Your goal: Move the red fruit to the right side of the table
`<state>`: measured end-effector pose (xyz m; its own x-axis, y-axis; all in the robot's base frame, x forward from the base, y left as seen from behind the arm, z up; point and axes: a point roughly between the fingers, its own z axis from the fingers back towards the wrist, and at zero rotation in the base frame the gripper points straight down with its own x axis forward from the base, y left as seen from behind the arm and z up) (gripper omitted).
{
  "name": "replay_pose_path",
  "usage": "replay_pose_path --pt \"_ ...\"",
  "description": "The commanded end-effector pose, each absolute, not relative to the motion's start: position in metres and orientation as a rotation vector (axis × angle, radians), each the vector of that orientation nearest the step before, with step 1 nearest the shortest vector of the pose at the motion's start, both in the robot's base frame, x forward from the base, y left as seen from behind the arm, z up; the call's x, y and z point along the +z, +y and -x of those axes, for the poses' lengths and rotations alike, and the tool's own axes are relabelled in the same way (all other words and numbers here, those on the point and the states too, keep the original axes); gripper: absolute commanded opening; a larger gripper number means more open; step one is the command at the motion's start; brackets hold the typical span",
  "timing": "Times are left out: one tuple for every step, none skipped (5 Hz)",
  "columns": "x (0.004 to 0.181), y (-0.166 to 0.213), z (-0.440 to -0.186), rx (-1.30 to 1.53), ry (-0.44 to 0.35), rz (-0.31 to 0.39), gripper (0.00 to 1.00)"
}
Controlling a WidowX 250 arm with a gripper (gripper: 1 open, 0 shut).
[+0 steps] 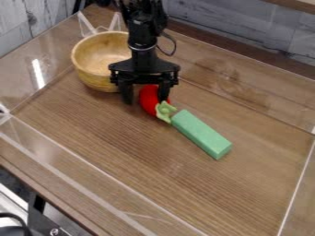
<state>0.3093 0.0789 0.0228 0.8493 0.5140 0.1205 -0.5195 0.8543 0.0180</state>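
Now, gripper (145, 93) spread wide, straddling red fruit (154, 102) on table (110, 157).

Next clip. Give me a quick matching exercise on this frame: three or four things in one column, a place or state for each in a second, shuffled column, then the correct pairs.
Things:
1. wooden bowl
2. red fruit
3. green block
4. gripper

Places or states:
A. lies flat, nearest the right wall of the table
B. open, pointing down, fingers either side of the fruit
C. toward the back left, behind the arm
D. between the black fingers, green stem beside the block

Pairs: 1-C, 2-D, 3-A, 4-B
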Motion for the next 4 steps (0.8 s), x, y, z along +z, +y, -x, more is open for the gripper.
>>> replay_pose_path --pt "0.017 0.099 -0.307 0.645 -0.112 -0.065 0.0" --pt "0.024 0.098 -0.301 0.684 -0.107 -0.066 0.0" --pt "0.03 0.096 -0.294 0.713 -0.101 -0.069 0.0" --pt "0.037 0.093 -0.287 0.741 -0.095 -0.072 0.0"
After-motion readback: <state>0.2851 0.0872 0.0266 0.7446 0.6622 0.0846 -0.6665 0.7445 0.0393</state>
